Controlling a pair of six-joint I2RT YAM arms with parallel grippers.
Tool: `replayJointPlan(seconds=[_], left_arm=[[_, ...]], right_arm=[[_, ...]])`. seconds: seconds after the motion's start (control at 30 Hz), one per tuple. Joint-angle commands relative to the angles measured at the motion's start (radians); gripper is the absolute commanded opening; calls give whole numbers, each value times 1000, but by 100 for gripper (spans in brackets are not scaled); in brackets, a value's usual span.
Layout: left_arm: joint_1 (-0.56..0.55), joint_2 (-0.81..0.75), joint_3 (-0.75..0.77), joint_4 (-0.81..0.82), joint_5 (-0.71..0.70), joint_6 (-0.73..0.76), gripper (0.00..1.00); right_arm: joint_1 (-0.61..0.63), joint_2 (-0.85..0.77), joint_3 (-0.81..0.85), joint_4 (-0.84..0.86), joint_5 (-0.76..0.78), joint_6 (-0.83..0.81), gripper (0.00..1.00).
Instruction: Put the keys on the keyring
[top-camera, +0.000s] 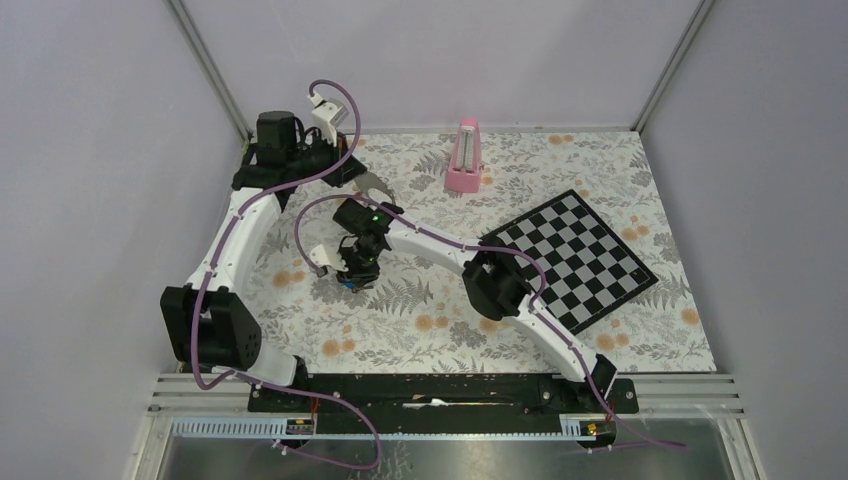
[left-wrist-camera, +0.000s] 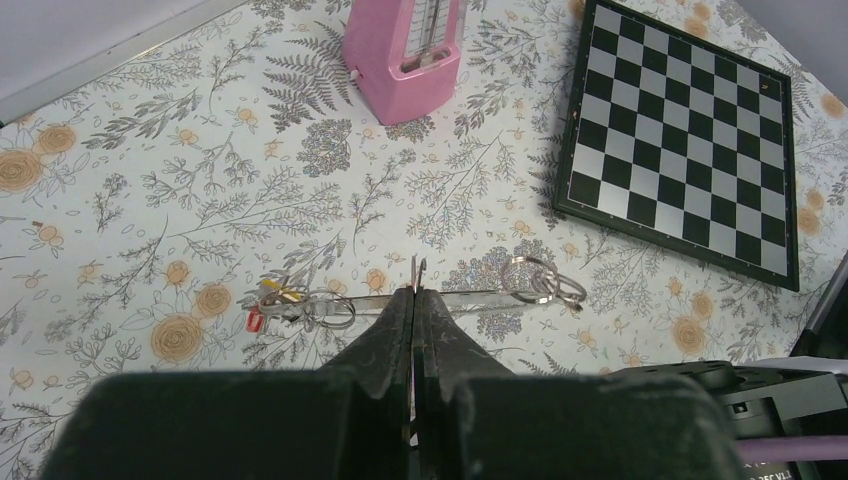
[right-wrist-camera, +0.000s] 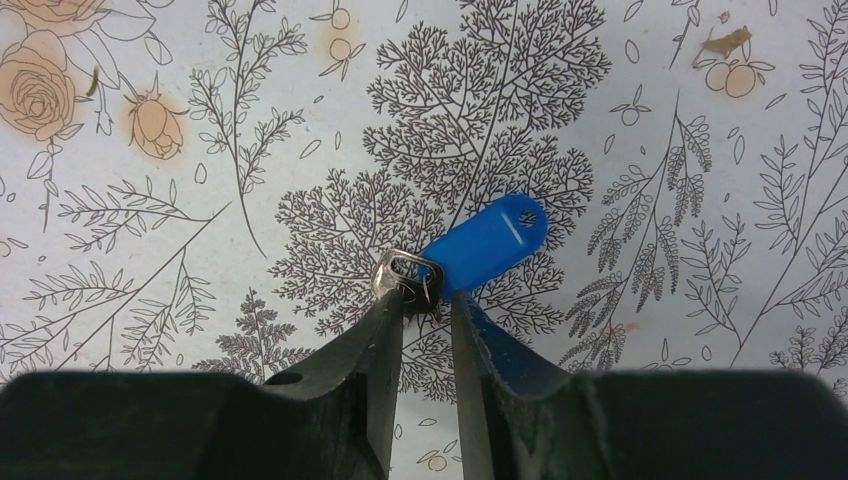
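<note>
In the left wrist view my left gripper (left-wrist-camera: 415, 292) is shut on the keyring (left-wrist-camera: 480, 297), pinching the middle of its flat strap. The strap hangs level above the table. Silver rings (left-wrist-camera: 541, 280) sit at its right end. At its left end are more rings, a small red piece (left-wrist-camera: 254, 320) and a yellow key head (left-wrist-camera: 283, 292). In the right wrist view my right gripper (right-wrist-camera: 427, 297) is slightly open around the metal end (right-wrist-camera: 405, 272) of the blue key (right-wrist-camera: 487, 243), just over the flowered table. From above, the right gripper (top-camera: 356, 277) points down mid-table, while the left gripper (top-camera: 363, 168) is behind it.
A pink metronome-like block (top-camera: 463, 155) stands at the back centre, also seen from the left wrist (left-wrist-camera: 405, 50). A black-and-white chessboard (top-camera: 570, 258) lies to the right of the right arm. Grey walls close the table on the left, back and right.
</note>
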Motion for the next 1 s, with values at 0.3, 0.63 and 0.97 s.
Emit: replayJointPlan(seconds=[0.3, 0.63, 0.97], left_arm=[[1, -43, -4, 50, 39, 16, 0], [2, -44, -8, 48, 38, 17, 0], [1, -43, -11, 43, 40, 20, 0]], right_arm=[[13, 17, 42, -17, -18, -19, 26], [15, 17, 35, -18, -15, -17, 18], [15, 14, 33, -15, -7, -13, 5]])
